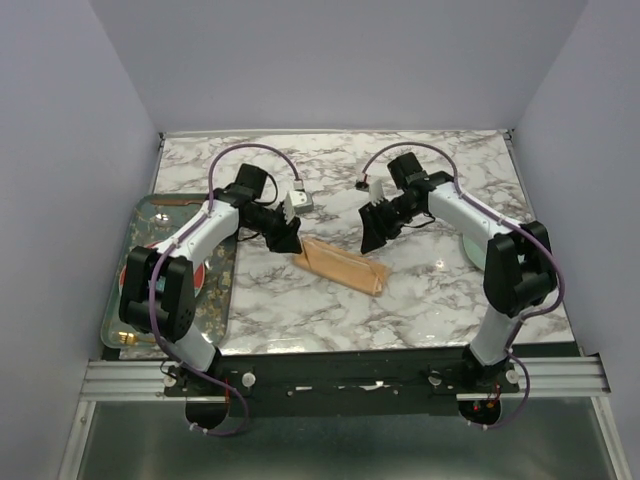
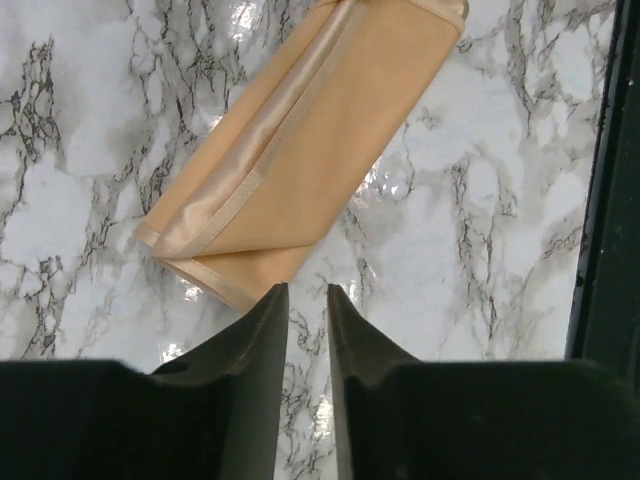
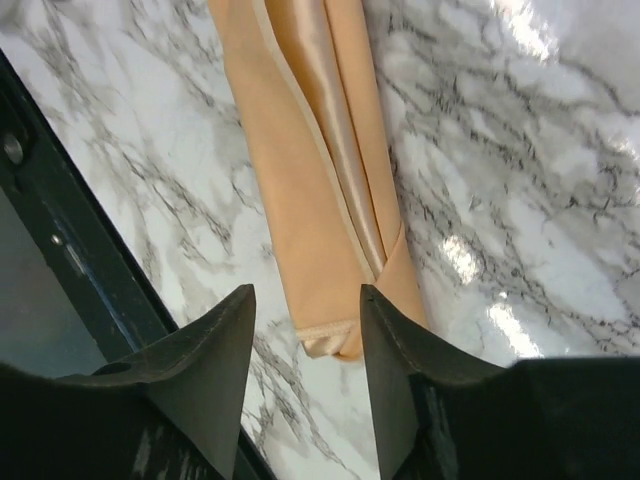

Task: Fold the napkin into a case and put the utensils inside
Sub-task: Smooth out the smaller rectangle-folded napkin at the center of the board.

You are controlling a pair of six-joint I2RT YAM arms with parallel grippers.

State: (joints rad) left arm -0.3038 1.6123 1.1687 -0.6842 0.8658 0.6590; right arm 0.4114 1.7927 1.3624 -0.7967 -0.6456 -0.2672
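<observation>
Marble-patterned surface carries the case, folded into a narrow peach strip lying at its middle. The left pincer hovers just off one end, jaws parted narrowly, empty; right pincer hangs over the other end, jaws wider, empty.

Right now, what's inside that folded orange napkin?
Only cloth shows: the napkin lies folded in flat layers on the marble table, with shiny hems along its folds. Nothing pokes out of either end. Whatever might sit between the layers is covered, so I cannot tell.
</observation>
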